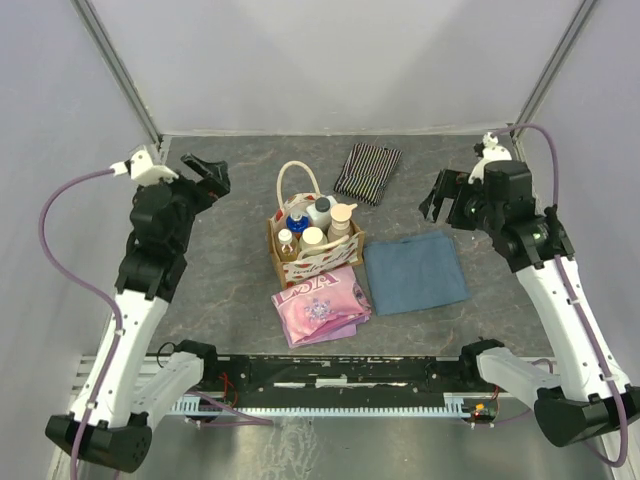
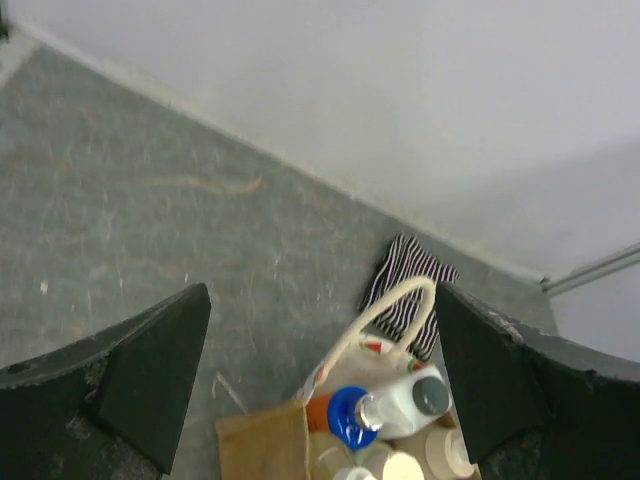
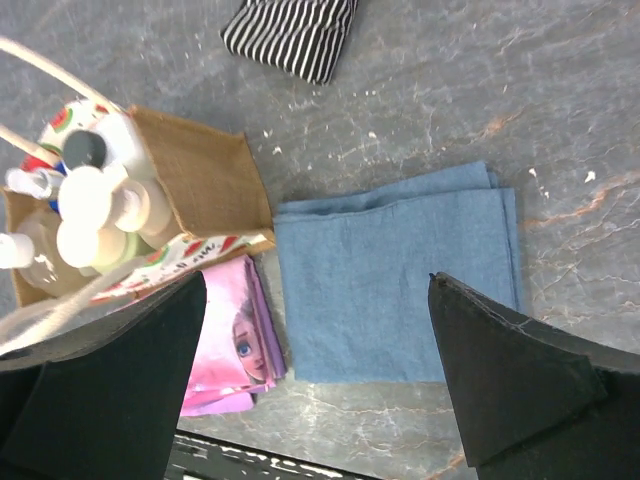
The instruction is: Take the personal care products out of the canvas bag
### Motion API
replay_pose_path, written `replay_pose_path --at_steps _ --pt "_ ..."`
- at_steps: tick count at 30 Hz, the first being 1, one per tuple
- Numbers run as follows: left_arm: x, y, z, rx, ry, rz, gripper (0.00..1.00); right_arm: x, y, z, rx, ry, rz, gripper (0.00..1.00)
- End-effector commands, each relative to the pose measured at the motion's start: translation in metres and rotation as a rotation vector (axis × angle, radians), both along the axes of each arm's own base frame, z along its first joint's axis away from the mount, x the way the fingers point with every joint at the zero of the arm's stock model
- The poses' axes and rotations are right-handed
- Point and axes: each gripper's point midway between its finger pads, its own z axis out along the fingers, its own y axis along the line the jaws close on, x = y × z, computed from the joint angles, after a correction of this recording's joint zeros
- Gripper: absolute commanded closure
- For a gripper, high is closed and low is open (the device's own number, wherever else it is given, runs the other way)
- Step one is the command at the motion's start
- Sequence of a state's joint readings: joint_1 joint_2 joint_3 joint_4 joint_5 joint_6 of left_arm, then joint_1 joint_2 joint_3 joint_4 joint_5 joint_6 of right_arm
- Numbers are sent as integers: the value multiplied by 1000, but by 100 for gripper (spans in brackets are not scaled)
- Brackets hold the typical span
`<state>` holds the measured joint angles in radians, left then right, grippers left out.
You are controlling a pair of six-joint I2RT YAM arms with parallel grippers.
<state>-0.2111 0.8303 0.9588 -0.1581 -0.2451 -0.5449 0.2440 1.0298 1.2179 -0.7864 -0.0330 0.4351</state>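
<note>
L gripper (image 1: 205,172) hangs in the air well left of the canvas bag (image 1: 322,264) and a bit farther back. Its fingers are spread wide w/ nothing btwn them. The left wrist cam looks past both fingers at the bag's far side.

The bag stands upright on the grey table (image 1: 220,270), roughly mid-table. Its cream handle (image 1: 295,180) loops up over the back-left part, and there's red print on the front wall.

All the personal care products are inside the bag, upright and packed close:
- small amber bottle (image 1: 287,243) at front-left
- orange bottle w/ blue pump (image 1: 296,222) just behind it
- white bottle w/ grey cap (image 1: 320,209) at the back
- round white-capped bottle (image 1: 313,238) mid-front
- beige pump bottle (image 1: 342,219) on the right side

Pink folded cloth (image 1: 320,306) lies just in front of the bag, against its base. Striped cloth (image 1: 367,172) lies behind the bag and to the right, apart from it. Blue folded cloth (image 1: 415,272) lies flat just right of the bag, near its right wall.

R gripper (image 1: 440,200) hovers well right of the bag, over the table behind the blue cloth. Its fingers are spread and hold nothing.
</note>
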Motion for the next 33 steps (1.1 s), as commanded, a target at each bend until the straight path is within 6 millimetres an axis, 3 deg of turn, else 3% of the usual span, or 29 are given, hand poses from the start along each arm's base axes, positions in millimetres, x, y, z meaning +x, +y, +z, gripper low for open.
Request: replay_pose_path --at_steps 1,2,5,6,10,15,19,21,26,30,33 --pt "-9 -2 -55 -119 394 68 0 1 1 17 18 68 -28 0" --pt "-13 4 -66 -126 460 108 1 1 2 18 13 74 -14 0" --pt "-15 -31 -74 -171 480 -82 1 -2 -1 22 -20 50 2 0" --pt "-18 -34 -75 -197 479 -89 0 -4 -4 24 -28 39 -3 0" --pt "-34 -33 -71 -220 462 -96 1 -5 -2 30 -27 35 14 0" --pt "-39 -21 -77 -103 555 -66 0 6 -9 32 -103 -1 29 0" --pt "-33 -18 -82 -3 636 -80 0 11 32 39 16 -15 221 0" --pt "-27 -20 -87 35 664 -108 1 12 44 33 59 28 271 0" --pt "-15 -35 -88 52 659 -201 0 7 52 -12 70 242 282 0" --pt "-11 -34 -81 65 605 -197 0 -4 35 -82 -48 502 181 0" --pt "-9 -29 -86 81 630 -173 0 -6 33 -115 -140 583 150 0"
